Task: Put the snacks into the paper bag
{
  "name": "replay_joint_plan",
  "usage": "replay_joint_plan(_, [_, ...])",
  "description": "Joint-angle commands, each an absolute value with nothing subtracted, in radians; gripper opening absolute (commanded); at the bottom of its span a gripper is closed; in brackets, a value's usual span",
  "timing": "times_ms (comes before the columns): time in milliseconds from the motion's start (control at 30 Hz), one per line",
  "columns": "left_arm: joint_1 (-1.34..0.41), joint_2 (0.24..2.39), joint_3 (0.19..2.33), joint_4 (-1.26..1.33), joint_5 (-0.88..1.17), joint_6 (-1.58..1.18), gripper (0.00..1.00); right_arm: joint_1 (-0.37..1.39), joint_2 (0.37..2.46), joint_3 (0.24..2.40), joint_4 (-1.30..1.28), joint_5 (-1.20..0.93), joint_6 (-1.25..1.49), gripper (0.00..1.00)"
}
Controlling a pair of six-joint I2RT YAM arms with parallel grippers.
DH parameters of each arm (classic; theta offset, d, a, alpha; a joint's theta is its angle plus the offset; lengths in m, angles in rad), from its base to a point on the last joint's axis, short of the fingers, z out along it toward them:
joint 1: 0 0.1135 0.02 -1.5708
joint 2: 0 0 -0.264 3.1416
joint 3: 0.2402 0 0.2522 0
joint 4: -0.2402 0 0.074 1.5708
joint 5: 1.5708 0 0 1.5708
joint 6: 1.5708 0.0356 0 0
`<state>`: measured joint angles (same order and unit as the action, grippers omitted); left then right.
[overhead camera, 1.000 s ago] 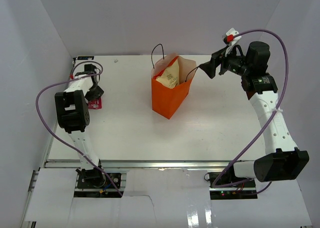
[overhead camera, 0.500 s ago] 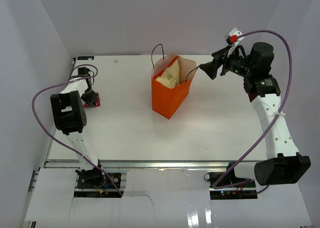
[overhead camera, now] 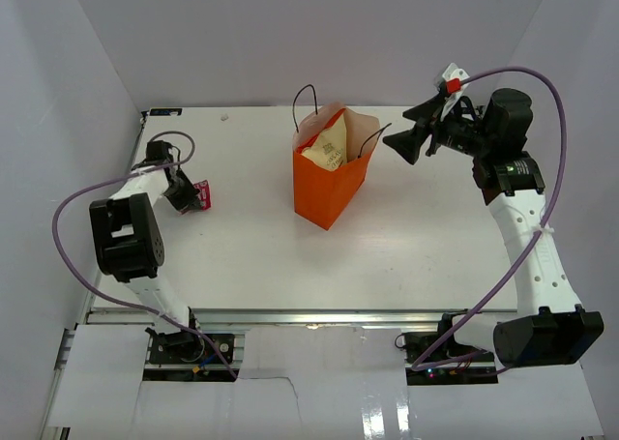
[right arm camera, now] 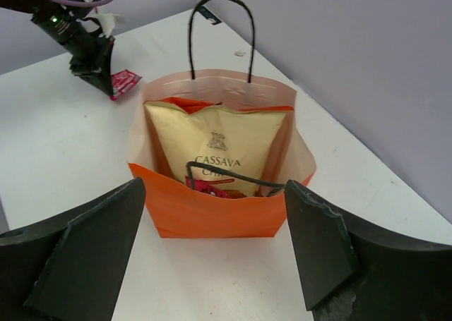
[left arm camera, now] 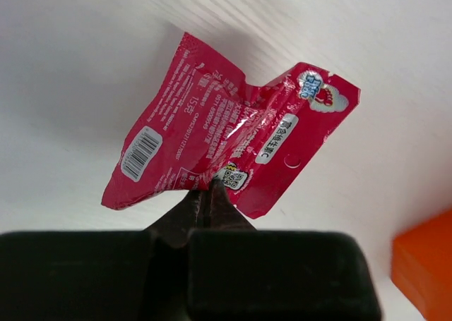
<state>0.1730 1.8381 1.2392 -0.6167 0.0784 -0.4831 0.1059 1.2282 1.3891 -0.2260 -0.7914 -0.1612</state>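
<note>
At left of the overhead view, the left tool (overhead camera: 192, 194) pinches a shiny pink-red snack packet (overhead camera: 202, 196) above the white counter (overhead camera: 251, 247); the upright orange paper bag (overhead camera: 330, 174) stands centre. Wrist view: fingers clamped on the packet (left arm camera: 226, 148). Right wrist view: right tool (right arm camera: 212, 247) spread apart before the bag (right arm camera: 212, 212), gold chip bag (right arm camera: 215, 148) inside.
</note>
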Motion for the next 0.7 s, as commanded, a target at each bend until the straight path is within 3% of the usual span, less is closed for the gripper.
replay_joint_plan(0, [0.17, 1.64, 1.198, -0.514, 0.335, -0.451, 0.0, 0.106, 1.195, 1.368, -0.186, -0.961, -0.172, 0.85])
replay_joint_plan(233, [0.17, 1.386, 1.008, -0.283, 0.806, -0.494, 0.0, 0.277, 1.181, 1.376, -0.42, -1.011, -0.42, 0.85])
replay_joint_plan(300, [0.166, 1.345, 0.951, -0.209, 0.929, -0.538, 0.0, 0.4, 1.184, 1.406, -0.533, -0.942, -0.714, 0.86])
replay_joint_plan(367, [0.158, 1.303, 0.919, -0.181, 0.98, -0.564, 0.0, 0.544, 1.181, 1.405, -0.665, -0.829, -1.085, 0.88])
replay_joint_plan(467, [0.14, 1.253, 0.89, -0.178, 1.048, -0.59, 0.0, 0.652, 1.167, 1.35, -0.625, -0.749, -1.423, 0.91])
replay_joint_plan(667, [0.086, 1.154, 0.815, -0.198, 1.094, -0.646, 0.0, 0.84, 1.276, 1.359, -0.538, -0.612, -1.836, 0.94])
